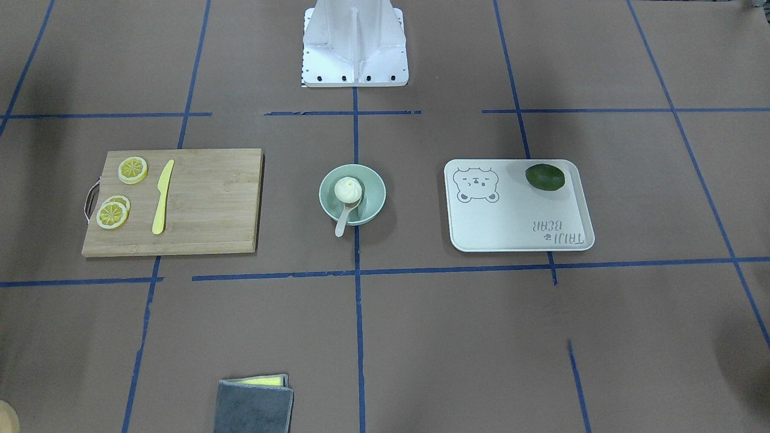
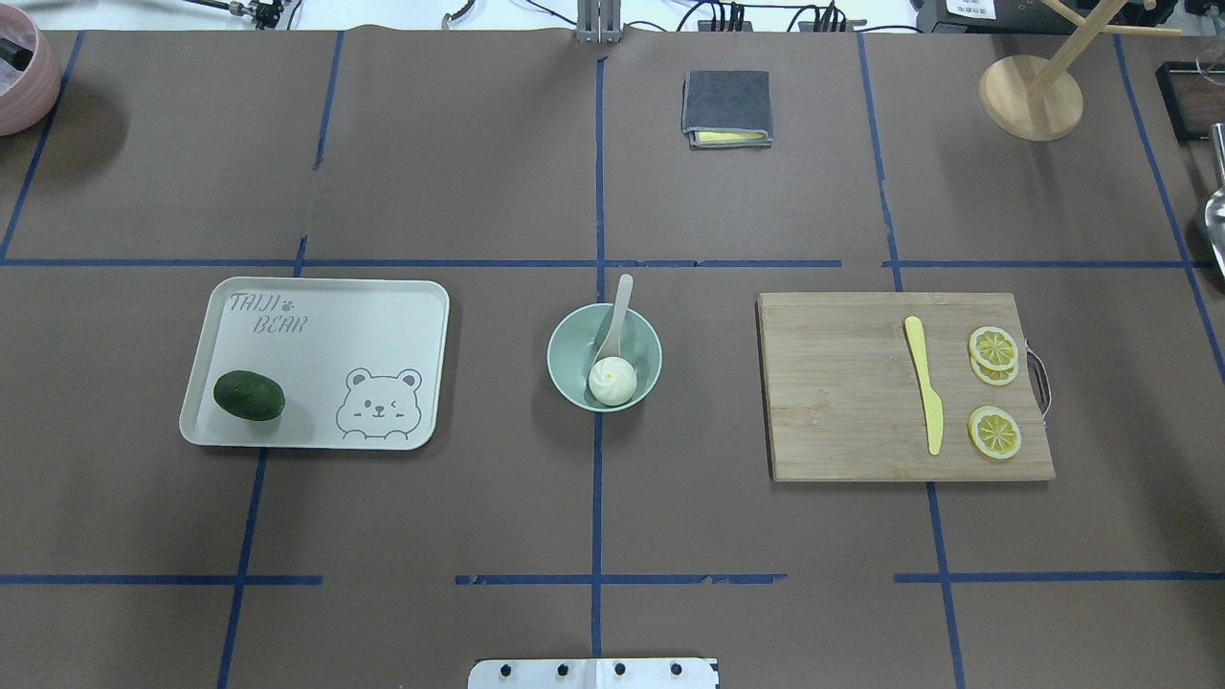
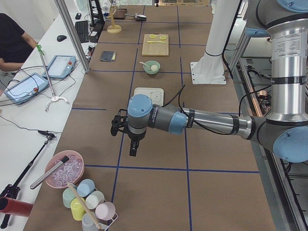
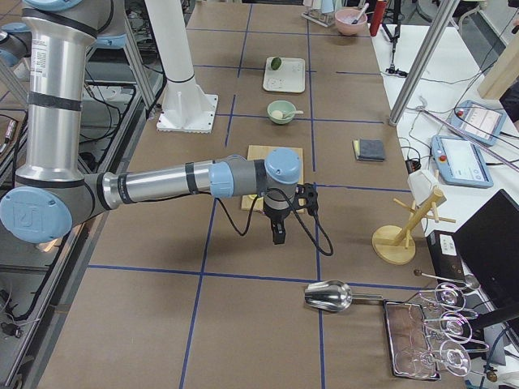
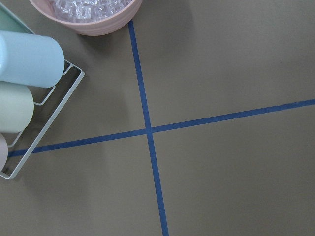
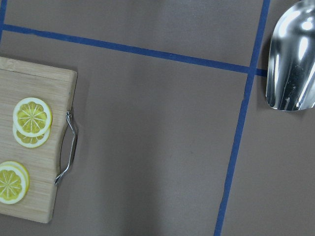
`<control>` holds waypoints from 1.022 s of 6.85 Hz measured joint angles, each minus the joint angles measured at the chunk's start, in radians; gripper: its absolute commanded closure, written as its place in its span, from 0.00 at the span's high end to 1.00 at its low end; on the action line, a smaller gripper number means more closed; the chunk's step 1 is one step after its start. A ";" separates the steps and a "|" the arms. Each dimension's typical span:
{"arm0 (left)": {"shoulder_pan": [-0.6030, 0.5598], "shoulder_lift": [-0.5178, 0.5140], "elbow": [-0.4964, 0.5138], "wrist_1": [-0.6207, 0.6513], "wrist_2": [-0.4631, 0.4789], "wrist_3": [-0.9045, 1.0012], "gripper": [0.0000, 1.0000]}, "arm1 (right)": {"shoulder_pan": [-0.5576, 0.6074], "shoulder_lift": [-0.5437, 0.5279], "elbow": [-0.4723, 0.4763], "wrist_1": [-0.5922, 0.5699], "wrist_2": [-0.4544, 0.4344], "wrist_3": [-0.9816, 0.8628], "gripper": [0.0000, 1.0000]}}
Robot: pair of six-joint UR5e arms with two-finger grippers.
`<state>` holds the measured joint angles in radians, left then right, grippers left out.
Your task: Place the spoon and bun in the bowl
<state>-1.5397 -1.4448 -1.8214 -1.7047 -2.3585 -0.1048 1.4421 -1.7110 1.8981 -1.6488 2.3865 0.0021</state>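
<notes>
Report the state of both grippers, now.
The left gripper: cannot be told, since it shows only in a side view.
The right gripper: cannot be told, since it shows only in a side view.

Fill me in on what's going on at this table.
Nothing is being handled right now. The bun and the spoon both sit in the bowl, with the spoon's handle leaning out over the rim, so the job looks done. The left arm hangs over the table's end on its side. The right arm is out beyond the cutting board. Both are far from the bowl. Whether their jaws are open or closed cannot be told.
</notes>
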 measured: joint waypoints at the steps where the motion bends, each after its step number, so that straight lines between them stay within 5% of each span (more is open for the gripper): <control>1: 0.009 0.023 -0.005 0.001 -0.001 0.062 1.00 | 0.000 0.000 -0.002 0.000 0.006 0.019 1.00; 7: 0.025 -0.010 0.035 0.007 0.011 0.181 1.00 | -0.001 0.000 0.019 0.006 0.020 0.034 1.00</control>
<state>-1.5150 -1.4552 -1.7866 -1.6982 -2.3470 0.0765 1.4414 -1.7112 1.9169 -1.6424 2.4067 0.0364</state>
